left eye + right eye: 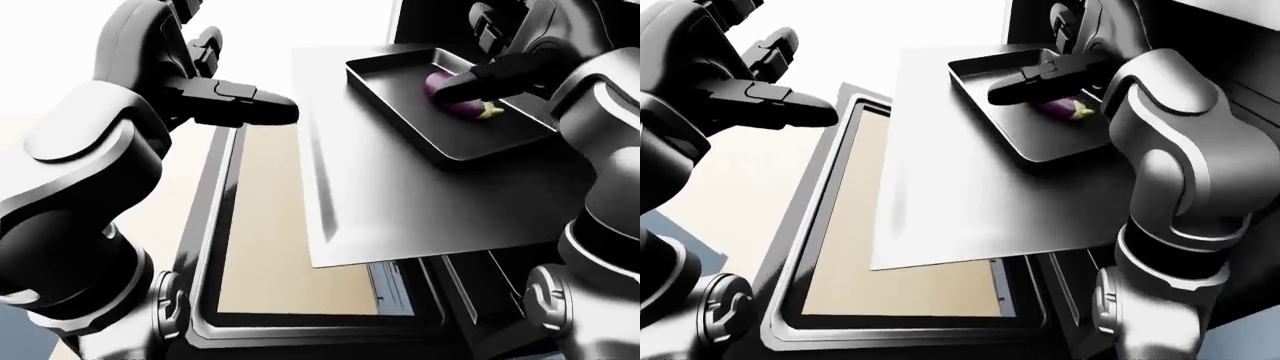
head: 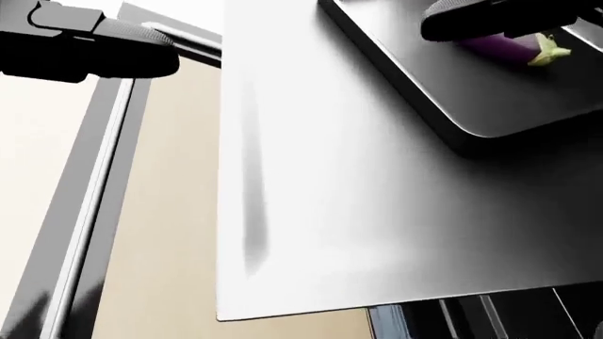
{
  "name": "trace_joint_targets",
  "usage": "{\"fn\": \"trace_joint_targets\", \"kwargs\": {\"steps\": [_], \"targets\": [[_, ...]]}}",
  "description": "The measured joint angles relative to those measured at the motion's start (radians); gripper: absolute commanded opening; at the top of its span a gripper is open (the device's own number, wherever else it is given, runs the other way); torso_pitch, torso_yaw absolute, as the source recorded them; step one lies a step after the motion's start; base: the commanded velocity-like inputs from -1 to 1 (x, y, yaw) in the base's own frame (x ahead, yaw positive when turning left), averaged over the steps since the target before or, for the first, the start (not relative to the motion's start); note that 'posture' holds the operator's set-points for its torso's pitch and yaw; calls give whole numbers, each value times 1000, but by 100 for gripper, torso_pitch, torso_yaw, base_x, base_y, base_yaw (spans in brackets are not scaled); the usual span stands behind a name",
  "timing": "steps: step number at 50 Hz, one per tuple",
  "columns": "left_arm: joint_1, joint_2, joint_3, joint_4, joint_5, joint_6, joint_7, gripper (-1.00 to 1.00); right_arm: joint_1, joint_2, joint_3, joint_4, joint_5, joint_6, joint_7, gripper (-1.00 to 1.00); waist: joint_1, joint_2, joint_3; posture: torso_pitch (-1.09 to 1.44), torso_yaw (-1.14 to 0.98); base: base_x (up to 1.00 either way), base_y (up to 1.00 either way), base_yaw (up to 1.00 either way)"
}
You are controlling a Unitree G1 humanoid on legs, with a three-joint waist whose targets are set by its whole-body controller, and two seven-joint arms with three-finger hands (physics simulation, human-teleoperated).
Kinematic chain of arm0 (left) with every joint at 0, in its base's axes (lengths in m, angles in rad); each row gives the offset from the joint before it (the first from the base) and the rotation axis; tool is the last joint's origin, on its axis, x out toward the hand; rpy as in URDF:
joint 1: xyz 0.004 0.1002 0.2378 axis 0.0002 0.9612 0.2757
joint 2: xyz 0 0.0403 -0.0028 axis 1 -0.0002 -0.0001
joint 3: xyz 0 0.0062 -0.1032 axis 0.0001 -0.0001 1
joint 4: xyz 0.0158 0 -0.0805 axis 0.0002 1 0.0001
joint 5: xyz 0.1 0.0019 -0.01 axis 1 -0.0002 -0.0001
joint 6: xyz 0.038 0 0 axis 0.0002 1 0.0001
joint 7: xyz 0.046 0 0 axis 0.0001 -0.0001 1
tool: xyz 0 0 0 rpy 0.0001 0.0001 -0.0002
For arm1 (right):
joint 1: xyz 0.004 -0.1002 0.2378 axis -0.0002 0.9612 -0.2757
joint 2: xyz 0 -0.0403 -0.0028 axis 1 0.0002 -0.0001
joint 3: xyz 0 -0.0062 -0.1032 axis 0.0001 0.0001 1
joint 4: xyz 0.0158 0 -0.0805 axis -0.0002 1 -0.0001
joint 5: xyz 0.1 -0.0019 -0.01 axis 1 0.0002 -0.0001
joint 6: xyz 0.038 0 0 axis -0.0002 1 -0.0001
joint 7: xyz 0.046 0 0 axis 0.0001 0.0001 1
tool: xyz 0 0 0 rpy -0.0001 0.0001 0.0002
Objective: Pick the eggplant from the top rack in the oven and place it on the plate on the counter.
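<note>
Eggplant (image 1: 462, 97): lies in the dark tray (image 1: 400, 101), just under the right hand's fingertips.
Right hand (image 1: 490, 75): fingers extended over it; grip apparently not closed, though partly hidden.
Left hand (image 1: 235, 105): fingers straight together, well apart, holding nothing.

purple eggplant (image 1: 452, 96), green stem; dark grey tray (image 1: 440, 142); tan door pane (image 1: 275, 225).

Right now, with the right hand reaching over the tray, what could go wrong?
The eggplant lies on a shallow tray; the right hand, not visibly closed on it, may nudge it away. The tray sits on a pulled-out rack and might slide under a push. The left hand hovers close to the rack's edge.
</note>
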Motion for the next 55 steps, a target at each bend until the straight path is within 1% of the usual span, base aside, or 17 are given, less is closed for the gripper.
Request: {"fn": "trace_joint_targets", "kwargs": {"steps": [3, 6, 8, 11, 15, 19, 24, 30, 34, 41, 48, 55], "targets": [[-3, 4, -1, -3, -8, 1, 4, 100, -19, -22, 16, 39, -32, 16, 32, 100, -3, 6, -1, 0, 0, 0, 0, 0], [-9, 7, -2, -7, -17, 5, 9, 100, -61, -48, 37, 127, -84, 36, 79, 100, -5, 10, 0, 0, 0, 0, 0, 0], [-18, 5, -3, -8, -24, 10, 13, 100, -74, -45, 47, 168, -134, 37, 112, 100, -3, 13, 2, 0, 0, 0, 0, 0], [-24, 7, -1, -9, -30, 13, 22, 100, -84, -32, 87, 227, -203, 21, 170, 100, -5, 16, 3, 0, 0, 0, 0, 0], [-22, 8, -3, -4, -34, 10, 29, 100, -126, 8, 131, 366, -303, -41, 241, 100, -13, 20, 2, 0, 0, 0, 0, 0], [-10, 13, -7, -3, -41, 1, 24, 100, -175, 24, 156, 498, -429, -128, 300, 100, -15, 25, 3, 0, 0, 0, 0, 0], [-8, 16, -2, 4, -45, -4, 29, 100, -201, 56, 143, 641, -579, -254, 352, 100, -20, 25, -1, 0, 0, 0, 0, 0], [-14, 20, -9, -4, -54, -12, 33, 100, -250, 93, 131, 879, -681, -396, 349, 100, -22, 33, -2, 0, 0, 0, 0, 0], [-6, 26, -6, 0, -60, -16, 30, 100, -297, 90, 131, 1004, -727, -472, 331, 100, -22, 38, -1, 0, 0, 0, 0, 0], [1, 37, 2, -1, -71, -18, 33, 100, -362, 85, 112, 1208, -767, -587, 270, 100, -24, 36, -6, 0, 0, 0, 0, 0], [8, 47, -4, 8, -72, -34, 28, 100, -396, 98, 118, 1336, -776, -641, 209, 100, -24, 37, -6, 0, 0, 0, 0, 0], [11, 55, 7, 7, -81, -35, 30, 100, -408, 95, 124, 1388, -790, -676, 184, 100, -21, 36, -8, 0, 0, 0, 0, 0]]}}
